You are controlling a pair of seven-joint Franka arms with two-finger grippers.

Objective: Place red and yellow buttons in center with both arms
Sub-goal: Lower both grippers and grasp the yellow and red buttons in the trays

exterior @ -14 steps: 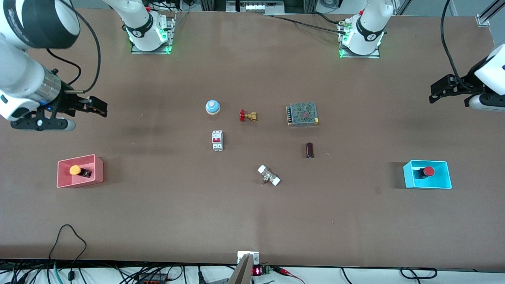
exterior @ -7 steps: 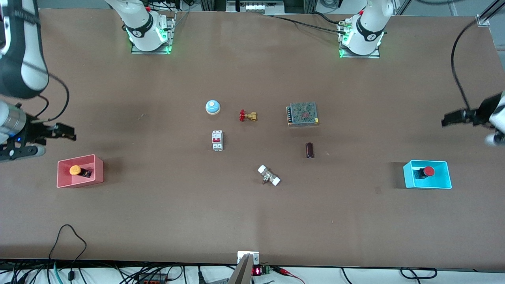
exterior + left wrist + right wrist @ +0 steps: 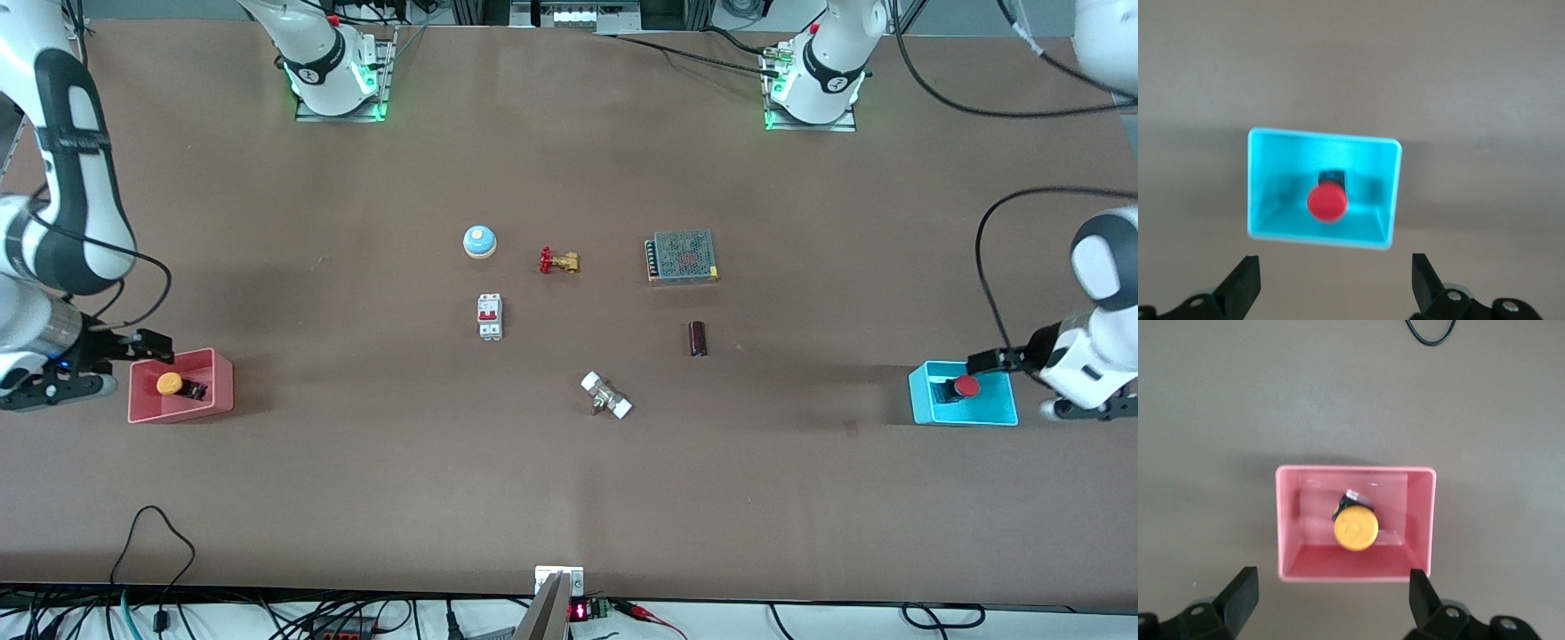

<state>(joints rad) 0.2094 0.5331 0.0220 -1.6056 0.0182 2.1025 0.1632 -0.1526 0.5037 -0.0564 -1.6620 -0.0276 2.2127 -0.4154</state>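
- Left gripper (image 3: 1331,287) hovers with fingers spread wide, empty, at the outer rim of the cyan tray (image 3: 1258,193); the red button (image 3: 1327,202) lies inside, just ahead of the fingertips.
- Right gripper (image 3: 1328,600) likewise gapes empty at the edge of the pink tray (image 3: 1288,520), the yellow button (image 3: 1355,527) just ahead inside it.
- Step in hand, as I judge: the approach, nothing grasped.
- Next: centre each gripper over its cap, descend inside the walls, close.
- The center (image 3: 569,338) lies well apart, amid clutter.

White arms (image 3: 67,204) with black joint bands, trailing black cables (image 3: 987,258).
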